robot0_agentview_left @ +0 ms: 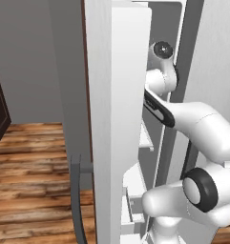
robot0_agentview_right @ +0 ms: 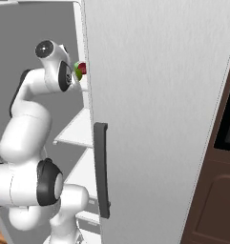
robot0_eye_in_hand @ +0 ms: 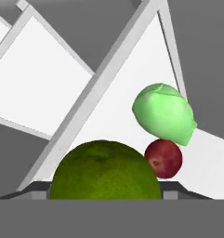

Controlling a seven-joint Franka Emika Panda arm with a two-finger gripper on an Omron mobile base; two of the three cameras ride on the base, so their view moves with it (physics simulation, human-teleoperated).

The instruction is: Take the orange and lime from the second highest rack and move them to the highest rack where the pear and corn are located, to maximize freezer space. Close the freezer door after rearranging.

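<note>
My jaws (robot0_eye_in_hand: 104,188) are clenched on the lime (robot0_eye_in_hand: 104,169), a dark green, dimpled ball that sits between my two finger tips and touches both. Everything else is placed from that lime.

Just above it and to its right, seen from my hand, lies a pale green fruit (robot0_eye_in_hand: 163,114), lumpy and tilted. A small, round, dark red fruit (robot0_eye_in_hand: 163,159) sits just right of the lime's upper edge, touching the underside of the pale green one. Behind the lime, white shelf panels (robot0_eye_in_hand: 39,83) with raised white edges slant away against grey walls.

The freezer door (robot0_agentview_left: 116,119) stands open, well to the side of the lime. From the left base camera it is edge-on, a tall white slab with moulded bins low on its inner side, and my arm reaches past that inner side into the freezer. From the right base camera the closed neighbouring door's grey outer face (robot0_agentview_right: 154,119) is towards the viewer, with a long dark bar handle (robot0_agentview_right: 102,169) running upright along its edge. White shelves (robot0_agentview_right: 78,128) show beyond that edge, below my wrist. A wooden floor (robot0_agentview_left: 35,167) lies on the open door's far side from the lime.
</note>
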